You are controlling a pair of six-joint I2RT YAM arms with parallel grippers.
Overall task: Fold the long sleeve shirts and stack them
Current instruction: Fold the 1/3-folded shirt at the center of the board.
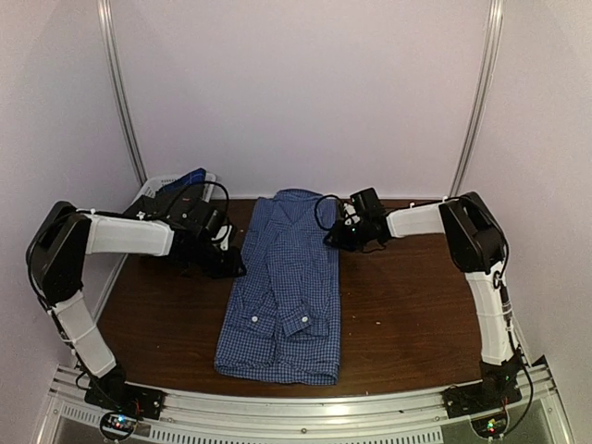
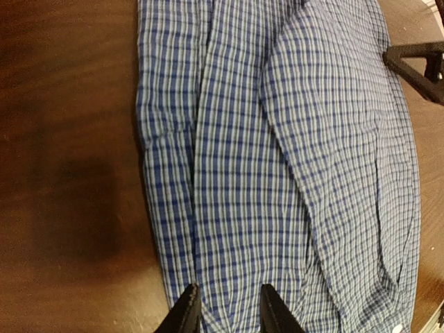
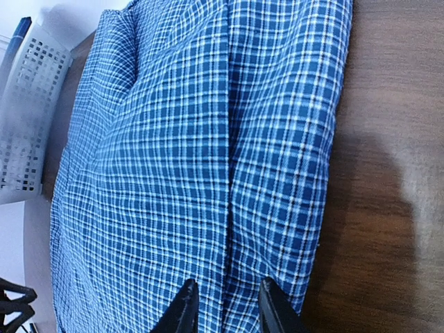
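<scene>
One blue plaid long sleeve shirt (image 1: 282, 296) lies on the brown table (image 1: 407, 305), folded into a long narrow strip with the sleeves laid in and the collar at the far end. My left gripper (image 1: 237, 263) is open at the shirt's left edge, its fingertips (image 2: 186, 311) above the fabric (image 2: 277, 152). My right gripper (image 1: 331, 237) is open at the shirt's right edge near the collar end, fingertips (image 3: 183, 309) on the fabric (image 3: 194, 152). The right gripper's dark fingers (image 2: 420, 62) also show in the left wrist view.
A white perforated basket (image 1: 155, 190) stands at the back left corner with a dark blue item (image 1: 191, 177) in it; it also shows in the right wrist view (image 3: 28, 118). Bare wood lies on both sides of the shirt.
</scene>
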